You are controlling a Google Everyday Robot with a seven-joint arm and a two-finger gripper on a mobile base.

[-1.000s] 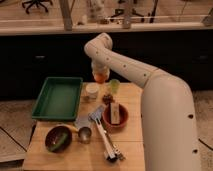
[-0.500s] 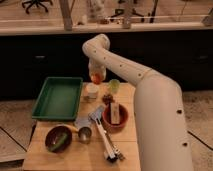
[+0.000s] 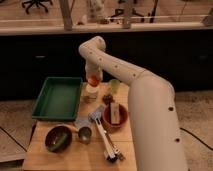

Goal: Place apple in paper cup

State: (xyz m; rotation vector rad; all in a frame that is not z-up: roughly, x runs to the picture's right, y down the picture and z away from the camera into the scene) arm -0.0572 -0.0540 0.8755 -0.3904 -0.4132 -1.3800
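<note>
My gripper (image 3: 93, 76) hangs from the arm at the back of the wooden table and is shut on the apple (image 3: 93, 80), a small orange-red fruit. The apple is right above the mouth of the short white paper cup (image 3: 91, 92), close to its rim. I cannot tell whether the apple touches the cup. The cup stands upright just right of the green tray.
A green tray (image 3: 56, 98) lies at the back left. A pale green cup (image 3: 114, 86) and a small brown lump (image 3: 107, 99) are right of the paper cup. A terracotta bowl (image 3: 114, 116), a metal cup (image 3: 84, 134), a dark bowl (image 3: 57, 138) and utensils (image 3: 108, 145) lie nearer.
The gripper with the apple has come down and slightly left, from above the paper cup to just over its mouth.
</note>
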